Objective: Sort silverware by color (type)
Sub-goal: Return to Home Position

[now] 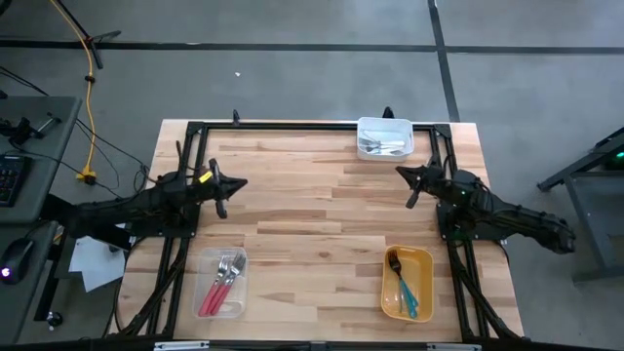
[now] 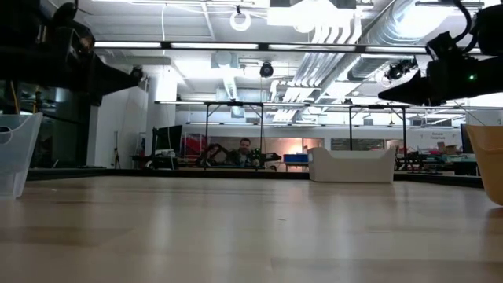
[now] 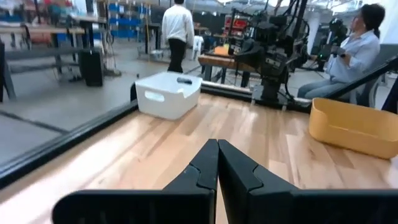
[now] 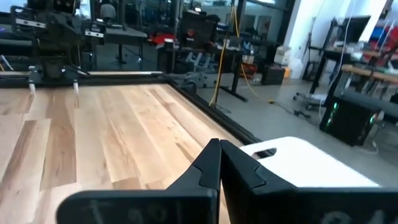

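The silverware lies sorted in three containers. Red-handled pieces [image 1: 217,286] lie in the clear container [image 1: 220,304] at the near left. Teal-handled pieces [image 1: 407,291] lie in the yellow container [image 1: 406,284] at the near right. White-handled pieces [image 1: 382,146] lie in the white container [image 1: 384,136] at the far edge. My left gripper [image 1: 232,186] hovers shut at the table's left side, holding nothing. My right gripper [image 1: 407,178] hovers shut at the right side, holding nothing. The left wrist view shows its fingers [image 3: 217,163] closed together; the right wrist view shows the same [image 4: 219,160].
A black frame [image 1: 292,125] runs along the table's far, left and right edges. The wood surface [image 1: 312,224] between the two grippers is bare. In the left wrist view, people [image 3: 176,25] stand and sit in the room beyond the table.
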Robot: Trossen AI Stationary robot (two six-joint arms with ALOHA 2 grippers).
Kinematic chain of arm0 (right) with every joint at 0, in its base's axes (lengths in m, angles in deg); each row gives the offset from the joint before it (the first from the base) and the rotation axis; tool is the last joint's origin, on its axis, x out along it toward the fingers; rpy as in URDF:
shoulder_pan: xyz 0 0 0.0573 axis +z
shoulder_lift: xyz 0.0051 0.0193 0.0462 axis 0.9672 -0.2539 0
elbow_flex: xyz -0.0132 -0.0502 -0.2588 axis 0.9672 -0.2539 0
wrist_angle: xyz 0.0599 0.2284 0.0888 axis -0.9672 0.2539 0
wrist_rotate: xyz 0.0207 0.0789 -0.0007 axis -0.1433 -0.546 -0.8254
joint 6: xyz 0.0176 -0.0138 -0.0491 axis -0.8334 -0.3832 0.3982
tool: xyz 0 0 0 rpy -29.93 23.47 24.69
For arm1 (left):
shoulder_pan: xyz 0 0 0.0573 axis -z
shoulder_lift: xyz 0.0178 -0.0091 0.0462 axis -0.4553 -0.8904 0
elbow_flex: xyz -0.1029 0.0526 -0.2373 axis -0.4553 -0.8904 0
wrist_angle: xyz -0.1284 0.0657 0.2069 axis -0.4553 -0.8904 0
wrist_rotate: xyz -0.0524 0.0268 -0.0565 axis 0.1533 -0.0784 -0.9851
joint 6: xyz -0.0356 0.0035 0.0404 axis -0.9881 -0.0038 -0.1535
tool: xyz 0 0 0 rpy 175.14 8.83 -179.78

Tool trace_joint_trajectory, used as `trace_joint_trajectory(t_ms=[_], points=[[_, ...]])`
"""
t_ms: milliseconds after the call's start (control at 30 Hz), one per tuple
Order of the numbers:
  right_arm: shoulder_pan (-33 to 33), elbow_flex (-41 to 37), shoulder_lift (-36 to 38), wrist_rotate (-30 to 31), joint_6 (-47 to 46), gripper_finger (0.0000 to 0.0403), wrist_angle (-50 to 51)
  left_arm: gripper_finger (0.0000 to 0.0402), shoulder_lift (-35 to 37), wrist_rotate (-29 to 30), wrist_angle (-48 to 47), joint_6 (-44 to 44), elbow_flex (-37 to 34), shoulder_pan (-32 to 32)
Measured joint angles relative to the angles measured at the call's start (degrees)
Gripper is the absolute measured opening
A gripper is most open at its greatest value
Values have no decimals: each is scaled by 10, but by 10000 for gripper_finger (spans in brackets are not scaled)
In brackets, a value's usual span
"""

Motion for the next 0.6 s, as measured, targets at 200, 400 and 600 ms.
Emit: trace_joint_trajectory(t_ms=[200, 400, 600], points=[[-2, 0, -19, -2, -93, 0, 0, 0, -34, 2, 0, 0, 0, 0], [-2, 0, -20, -2, -121, 0, 0, 0, -44, 3, 0, -54, 0, 0], [-2, 0, -20, -2, -122, 0, 0, 0, -44, 3, 0, -61, 0, 0]])
